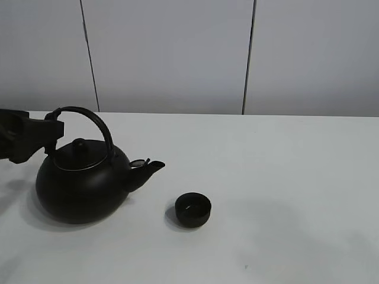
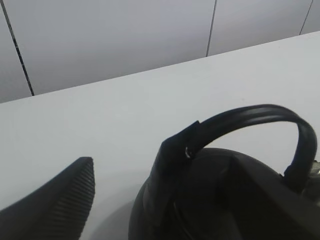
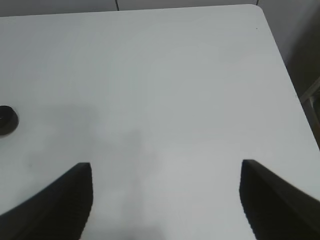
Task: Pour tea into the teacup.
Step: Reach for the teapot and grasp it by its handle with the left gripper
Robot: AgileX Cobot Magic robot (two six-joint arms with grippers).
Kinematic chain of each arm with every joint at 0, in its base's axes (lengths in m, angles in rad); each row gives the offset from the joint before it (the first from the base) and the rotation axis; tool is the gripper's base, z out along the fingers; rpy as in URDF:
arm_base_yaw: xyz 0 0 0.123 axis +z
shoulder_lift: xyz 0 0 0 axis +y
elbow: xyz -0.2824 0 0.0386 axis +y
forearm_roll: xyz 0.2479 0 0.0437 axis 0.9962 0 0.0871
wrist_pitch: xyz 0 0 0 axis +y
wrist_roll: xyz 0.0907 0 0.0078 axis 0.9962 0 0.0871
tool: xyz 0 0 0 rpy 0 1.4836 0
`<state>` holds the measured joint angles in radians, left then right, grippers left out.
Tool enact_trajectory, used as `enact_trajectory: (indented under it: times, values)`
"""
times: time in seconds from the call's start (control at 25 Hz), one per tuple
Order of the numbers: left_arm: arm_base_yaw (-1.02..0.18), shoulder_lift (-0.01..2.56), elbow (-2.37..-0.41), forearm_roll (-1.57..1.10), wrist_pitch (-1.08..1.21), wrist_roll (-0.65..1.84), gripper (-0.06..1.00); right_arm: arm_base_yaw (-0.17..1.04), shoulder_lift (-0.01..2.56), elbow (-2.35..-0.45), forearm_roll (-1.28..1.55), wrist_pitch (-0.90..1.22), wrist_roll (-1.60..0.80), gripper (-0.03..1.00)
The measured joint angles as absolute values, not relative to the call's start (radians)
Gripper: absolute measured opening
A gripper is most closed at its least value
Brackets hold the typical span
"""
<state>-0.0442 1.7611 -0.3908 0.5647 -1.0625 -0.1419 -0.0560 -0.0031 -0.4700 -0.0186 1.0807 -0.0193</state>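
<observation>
Grasping step: the left gripper [image 1: 50, 137] has its fingers [image 2: 60, 200] wide about the kettle [image 1: 83, 189] handle [image 1: 89, 115] — not yet clamped. The teacup [image 1: 193, 209] sits on the desk [image 1: 284, 177] near the spout [image 1: 151, 168]; next they must close, lift, tilt.

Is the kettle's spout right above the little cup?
No, in the high view the kettle's spout ends left of the teacup, with bare table between them.

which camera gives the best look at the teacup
The exterior high view: the teacup sits whole and unobstructed on the table, near the spout of the kettle, its open top visible. The right wrist view catches only part of it, cut off at the picture's edge. The left wrist view does not show it.
</observation>
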Motion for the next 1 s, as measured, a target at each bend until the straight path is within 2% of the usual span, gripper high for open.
enact_trajectory:
  times: [0.84,0.92,1.0]
  values:
    - [-0.052,1.907,-0.458,0.486,-1.143,-0.126,0.53,-0.056,-0.003,-0.47,-0.019,1.081,-0.019,0.56]
    - [-0.052,1.907,-0.461,0.487,-1.144,-0.126,0.51,-0.056,-0.003,-0.47,-0.019,1.081,-0.019,0.56]
    - [-0.056,1.907,-0.461,0.495,-1.145,-0.126,0.43,-0.056,-0.003,-0.47,-0.019,1.081,-0.019,0.56]
